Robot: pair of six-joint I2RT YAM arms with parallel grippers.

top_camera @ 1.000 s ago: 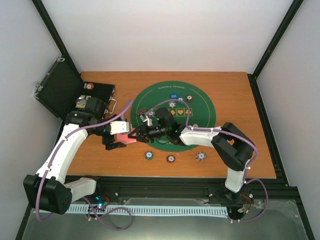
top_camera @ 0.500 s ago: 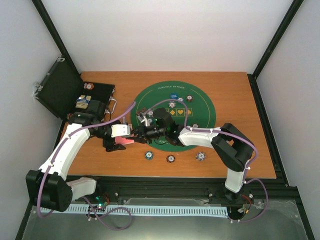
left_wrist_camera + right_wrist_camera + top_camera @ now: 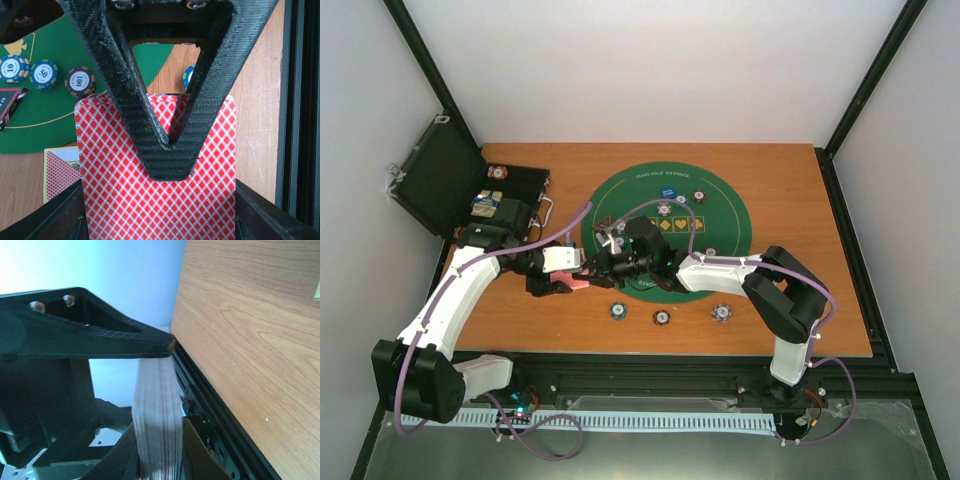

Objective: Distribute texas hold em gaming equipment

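1. Now, left of centre, just off the left rim of the green mat point(image 3: 720, 200), the left gripper point(image 3: 565, 280) is clamped on the sides of the deck of red-backed cards point(image 3: 160, 200). One finger presses on one side edge and the other on the opposite edge. The deck looks to be held over bare wood, so if that clamp loosens at all, the cards spill there.
2. Just to its right, the right gripper point(image 3: 603, 264) meets it nose to nose, jaws closed on the deck's edge. It has bitten on the cards. If it pulls with too much of the stack between its fingers, several cards come away instead of one, or the pack fans out.
3. With two arms this close, one small misjudgement knocks the fingers together and jolts the deck.
4. Further right, poker chips point(image 3: 81, 81) sit on the mat, and three more chips point(image 3: 661, 318) lie along the near edge. A dragged card or a low-swinging arm could scatter them.
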